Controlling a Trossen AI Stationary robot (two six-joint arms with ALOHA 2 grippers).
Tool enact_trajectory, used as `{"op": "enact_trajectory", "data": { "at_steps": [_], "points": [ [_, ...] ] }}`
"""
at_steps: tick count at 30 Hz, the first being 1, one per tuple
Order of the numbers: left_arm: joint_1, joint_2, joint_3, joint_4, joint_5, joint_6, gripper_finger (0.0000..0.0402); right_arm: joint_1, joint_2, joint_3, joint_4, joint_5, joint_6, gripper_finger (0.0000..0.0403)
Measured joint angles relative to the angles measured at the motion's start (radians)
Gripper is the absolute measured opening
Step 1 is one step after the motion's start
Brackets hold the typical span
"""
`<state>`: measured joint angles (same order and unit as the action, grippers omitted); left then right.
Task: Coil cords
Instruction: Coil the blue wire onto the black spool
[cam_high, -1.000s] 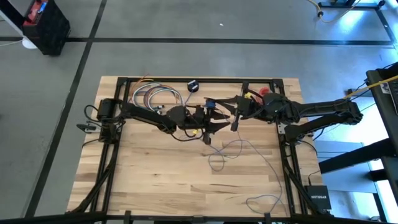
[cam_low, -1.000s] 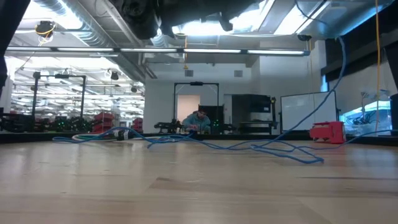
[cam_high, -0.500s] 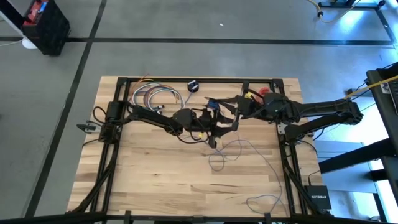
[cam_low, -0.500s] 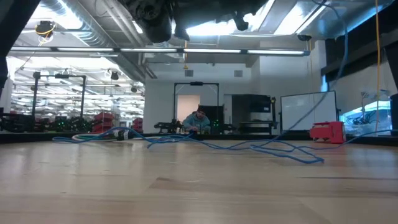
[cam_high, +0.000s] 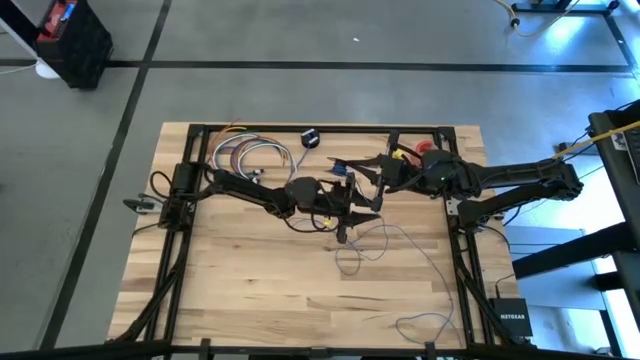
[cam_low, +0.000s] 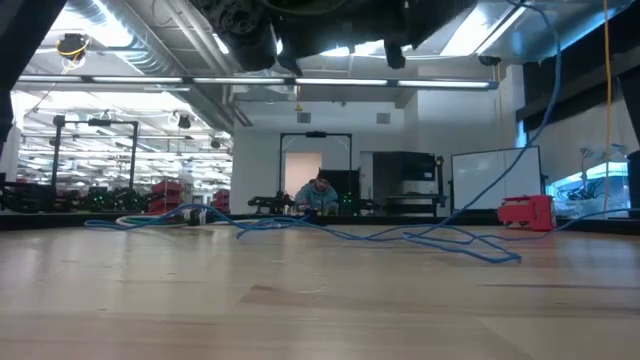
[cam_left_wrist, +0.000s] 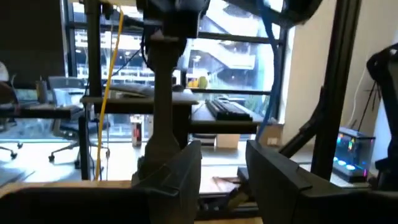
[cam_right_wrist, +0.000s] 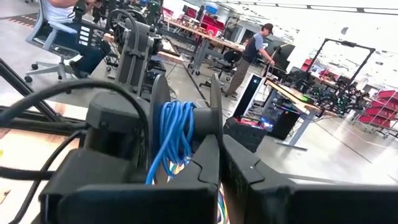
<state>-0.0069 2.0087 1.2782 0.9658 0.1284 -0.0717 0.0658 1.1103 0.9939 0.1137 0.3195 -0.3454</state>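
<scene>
The cords are one thin blue cord. Several of its loops are bunched as a small coil (cam_right_wrist: 177, 134) at my right gripper (cam_right_wrist: 222, 168), which is shut above the table's middle (cam_high: 347, 167). From there a strand (cam_low: 520, 150) drops to slack loops on the wood (cam_high: 352, 255) and runs on toward the near right corner (cam_high: 425, 322). My left gripper (cam_high: 352, 208) hovers just on the near side of the coil. Its fingers (cam_left_wrist: 186, 171) stand open with nothing between them. My right gripper is level, coming from the table's right, and has the blue coil's strands (cam_right_wrist: 168, 155) bunched at its shut fingers. The fingers themselves hide the exact place of contact. The coil is lifted clear, and its tail hangs slack down to the table.
A bundle of coloured wires (cam_high: 245, 155) lies at the far left, a small black object (cam_high: 310, 137) at the far edge, and a red roll (cam_high: 430, 150) under the right arm. The black frame rails (cam_high: 455, 250) run along the table's sides. Bare wood lies near left.
My left gripper has moved toward the table's near edge and slightly down, going farther from the coil, still open. The right gripper and the coil have kept still.
</scene>
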Motion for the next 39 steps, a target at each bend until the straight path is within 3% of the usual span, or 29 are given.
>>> {"op": "enact_trajectory", "data": {
  "at_steps": [8,30,34,39],
  "points": [
    [-0.002,-0.007,0.001,-0.001,0.072,-0.005,0.0119,0.000,0.000,0.000,-0.010,0.000,0.000,0.0005],
    [-0.006,-0.009,0.029,0.068,0.070,0.006,0.0118,-0.001,0.000,0.000,-0.004,-0.009,0.000,0.0005],
    [-0.005,-0.009,0.030,0.064,0.059,0.027,0.0094,-0.001,0.000,0.000,-0.002,-0.018,0.001,0.0005],
    [-0.004,-0.009,0.030,0.064,0.025,0.079,0.0019,-0.001,0.000,0.000,-0.002,-0.018,0.001,0.0005]
  ]
}}
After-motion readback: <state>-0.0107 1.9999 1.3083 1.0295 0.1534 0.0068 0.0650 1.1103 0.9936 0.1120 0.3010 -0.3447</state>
